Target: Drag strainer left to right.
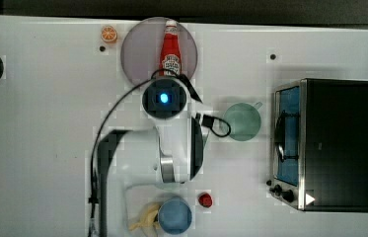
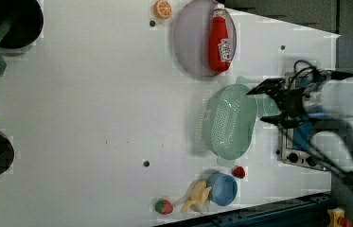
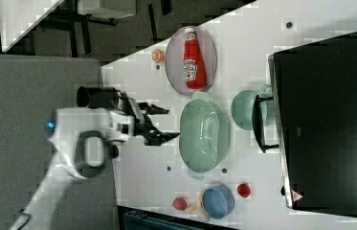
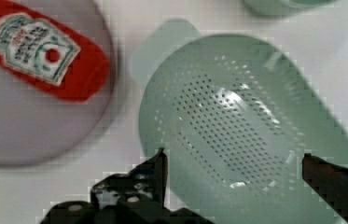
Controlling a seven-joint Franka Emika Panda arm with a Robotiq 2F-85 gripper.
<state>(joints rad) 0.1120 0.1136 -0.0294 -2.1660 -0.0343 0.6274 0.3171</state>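
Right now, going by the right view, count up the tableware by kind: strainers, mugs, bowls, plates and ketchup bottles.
Strainer: 1
Mug: 1
Blue bowl: 1
Plate: 1
Ketchup bottle: 1
Total: 5

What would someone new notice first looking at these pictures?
Probably the red ketchup bottle lying on a round grey plate near the table's edge. Next, the pale mint-green strainer mid-table, with the open gripper hovering at its rim in the right view and a teal mug on its far side. A black toaster oven fills the top view's right.
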